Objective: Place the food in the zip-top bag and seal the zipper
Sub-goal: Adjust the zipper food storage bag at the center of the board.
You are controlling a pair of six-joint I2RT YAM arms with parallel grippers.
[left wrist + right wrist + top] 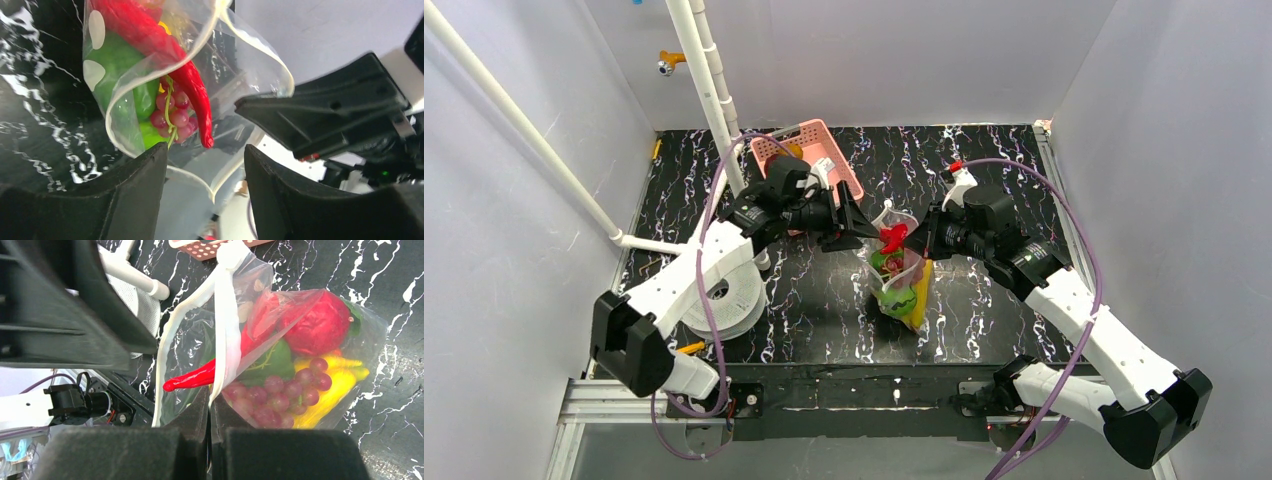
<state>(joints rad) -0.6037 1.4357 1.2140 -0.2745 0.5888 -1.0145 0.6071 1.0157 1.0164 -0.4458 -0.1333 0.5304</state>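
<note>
Mid-table, the filled zip-top bag (pixel 900 280) is pinched at its zipper (pixel 226 330) by the clamped right gripper (pixel 210 401), with the left gripper (pixel 204 150) spread at the gaping mouth; the protruding red chili (pixel 192 82) should be tucked inside before the seal is pressed.

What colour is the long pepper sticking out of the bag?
Bright red; the chili pepper poking from the zip-top bag shows best in the left wrist view.

Both arms reach inward, facing; left end effector (pixel 205 152) gapes, right end effector (pixel 210 397) is pinched closed.
</note>
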